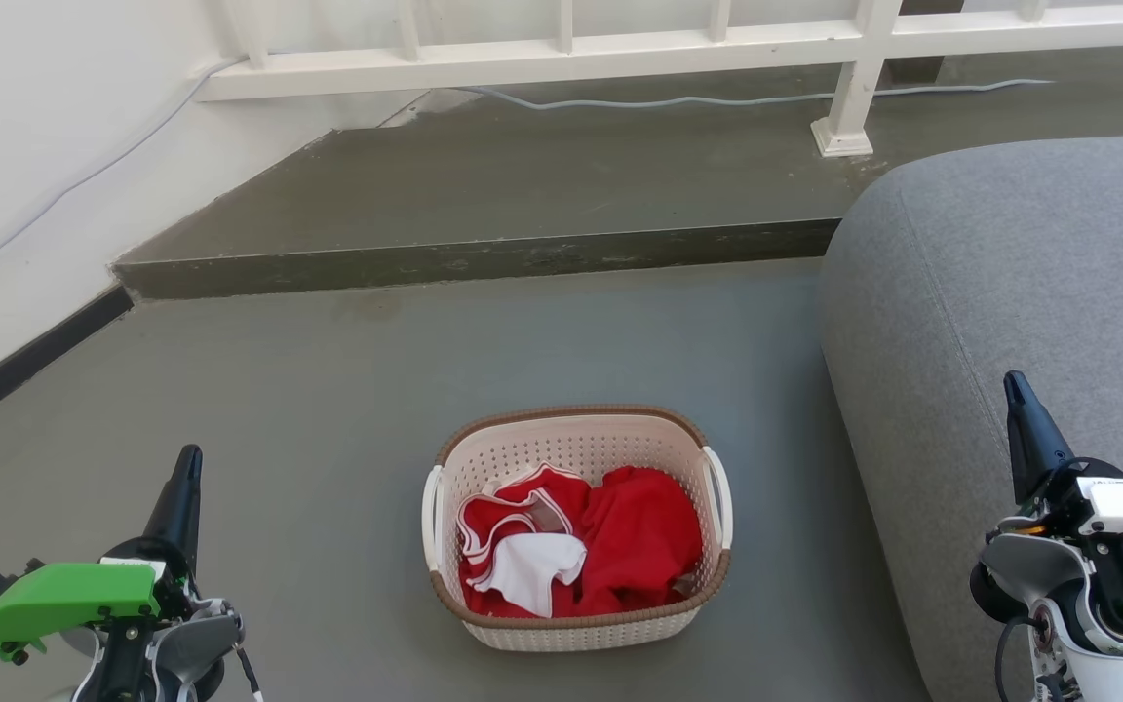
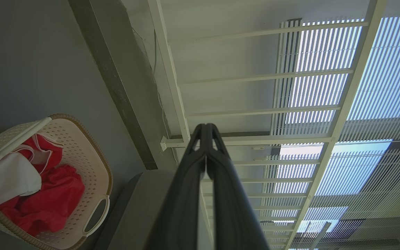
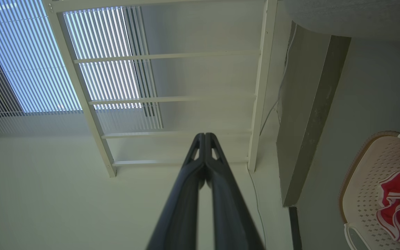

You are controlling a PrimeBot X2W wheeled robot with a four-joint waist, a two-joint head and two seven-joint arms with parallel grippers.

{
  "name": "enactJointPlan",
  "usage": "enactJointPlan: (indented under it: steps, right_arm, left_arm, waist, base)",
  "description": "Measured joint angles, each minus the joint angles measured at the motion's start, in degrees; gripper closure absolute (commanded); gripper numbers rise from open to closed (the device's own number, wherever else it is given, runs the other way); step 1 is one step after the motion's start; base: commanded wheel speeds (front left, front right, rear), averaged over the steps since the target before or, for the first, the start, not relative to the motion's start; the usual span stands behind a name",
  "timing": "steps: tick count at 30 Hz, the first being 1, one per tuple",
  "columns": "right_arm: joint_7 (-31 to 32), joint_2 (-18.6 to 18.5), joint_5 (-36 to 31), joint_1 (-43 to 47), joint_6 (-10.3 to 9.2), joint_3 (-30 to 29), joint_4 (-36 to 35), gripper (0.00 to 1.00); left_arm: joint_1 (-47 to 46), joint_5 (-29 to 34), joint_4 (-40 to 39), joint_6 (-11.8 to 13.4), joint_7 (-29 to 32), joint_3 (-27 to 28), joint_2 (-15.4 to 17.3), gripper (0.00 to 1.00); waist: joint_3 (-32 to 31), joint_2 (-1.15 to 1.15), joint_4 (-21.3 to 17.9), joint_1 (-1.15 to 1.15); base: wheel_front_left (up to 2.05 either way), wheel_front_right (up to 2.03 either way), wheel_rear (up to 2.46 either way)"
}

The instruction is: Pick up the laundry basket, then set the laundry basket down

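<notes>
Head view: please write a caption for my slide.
Laundry basket of red and white clothes on the floor between left gripper and right gripper.

Laundry basket [image 1: 576,632] w/ clothes [image 1: 639,536], on floor [image 1: 328,409].

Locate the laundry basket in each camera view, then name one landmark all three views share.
Head view: laundry basket at bottom centre, whole, on the floor.
Left wrist view: laundry basket in the lower left corner.
Right wrist view: laundry basket at the lower right edge, cut off.
Shared landmark: the white railing behind the concrete step.
</notes>
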Motion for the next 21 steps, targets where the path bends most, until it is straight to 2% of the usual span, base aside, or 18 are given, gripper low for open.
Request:
enactJointPlan:
  steps: [21]
  right_arm:
    - [0.0,0.0,0.0,0.0,0.08,0.0,-0.1,1.0]
  left_arm:
    - [0.0,0.0,0.0,0.0,0.0,0.0,0.0,1.0]
  waist:
    - [0.0,0.0,0.0,0.0]
  base:
    - [0.0,0.0,0.0]
